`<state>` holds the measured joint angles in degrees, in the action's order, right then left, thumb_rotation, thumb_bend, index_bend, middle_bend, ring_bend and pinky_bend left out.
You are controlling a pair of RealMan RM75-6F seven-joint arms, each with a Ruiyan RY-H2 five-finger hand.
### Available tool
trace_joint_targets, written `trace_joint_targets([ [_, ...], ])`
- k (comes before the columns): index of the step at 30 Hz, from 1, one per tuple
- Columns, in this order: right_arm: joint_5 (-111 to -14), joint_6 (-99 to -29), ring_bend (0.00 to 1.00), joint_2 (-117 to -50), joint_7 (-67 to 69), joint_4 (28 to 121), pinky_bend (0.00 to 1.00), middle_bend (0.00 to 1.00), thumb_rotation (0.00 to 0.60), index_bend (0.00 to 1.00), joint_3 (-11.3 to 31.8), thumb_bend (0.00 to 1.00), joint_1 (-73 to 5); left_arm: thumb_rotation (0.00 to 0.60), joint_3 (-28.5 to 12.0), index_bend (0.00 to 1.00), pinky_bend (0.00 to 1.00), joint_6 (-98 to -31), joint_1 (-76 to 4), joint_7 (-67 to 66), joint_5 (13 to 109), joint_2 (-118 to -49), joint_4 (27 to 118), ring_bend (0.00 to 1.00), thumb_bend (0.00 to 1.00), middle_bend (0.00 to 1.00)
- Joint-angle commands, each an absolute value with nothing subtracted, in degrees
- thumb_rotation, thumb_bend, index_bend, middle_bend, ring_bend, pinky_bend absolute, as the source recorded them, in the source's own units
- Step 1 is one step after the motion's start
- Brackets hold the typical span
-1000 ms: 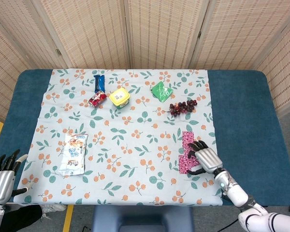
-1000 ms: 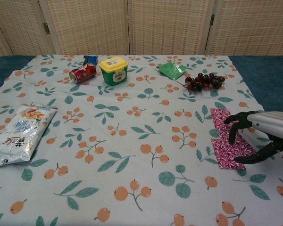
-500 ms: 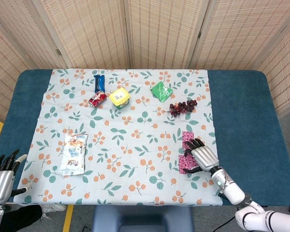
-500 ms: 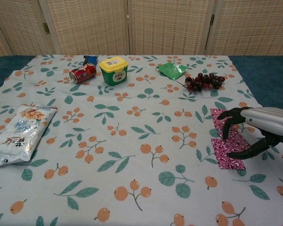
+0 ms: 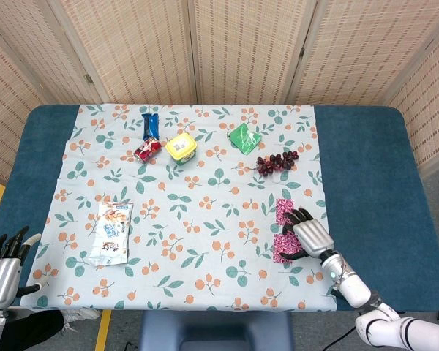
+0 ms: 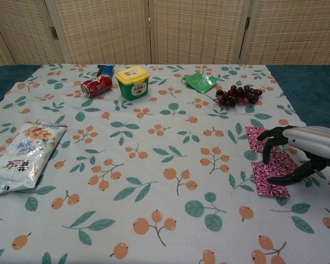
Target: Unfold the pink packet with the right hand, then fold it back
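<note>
On pink packet [image 6: 269, 176] | right hand [image 6: 300, 154] fingers curled, pressing | packet's near flap shifted slightly

- The right part of the pink packet [image 5: 284, 235] is covered by the right hand [image 5: 309, 235] in the head view; whether the fingertips touch the packet cannot be told there.
- In the chest view the right hand [image 6: 305, 149] is cut off by the right edge, and its wrist and arm are not shown.
- The left hand [image 5: 3, 267] is cut by the left edge of the head view.
- The print on the white snack bag [image 5: 112, 232] is too small to be read.
- The blue wrapper [image 6: 104, 70] is largely hidden behind the red can [image 6: 96, 86] in the chest view.
</note>
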<state>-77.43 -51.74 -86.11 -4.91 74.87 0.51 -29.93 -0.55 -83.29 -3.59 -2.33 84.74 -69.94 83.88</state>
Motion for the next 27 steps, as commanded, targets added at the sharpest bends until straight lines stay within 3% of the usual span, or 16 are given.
trace_joint_targets([
  [1,-77.2,-52.3,0.0,-85.3,-5.2,75.2,0.0,0.12,0.33,0.37,0.1,0.25,-29.2,0.6,-0.6,0.2,0.0,-83.2,-3.6,-2.3,84.7,-70.0,83.8,0.15,0.22,0.08],
  [27,-78.1,-54.2,0.0,-84.1,-5.2,76.4,0.0,0.12,0.329,0.37,-0.7,0.25,-26.9,0.6,-0.5,0.2,0.0,-83.1,-3.7,-1.9,84.9,-70.3,83.5,0.15,0.21,0.08],
])
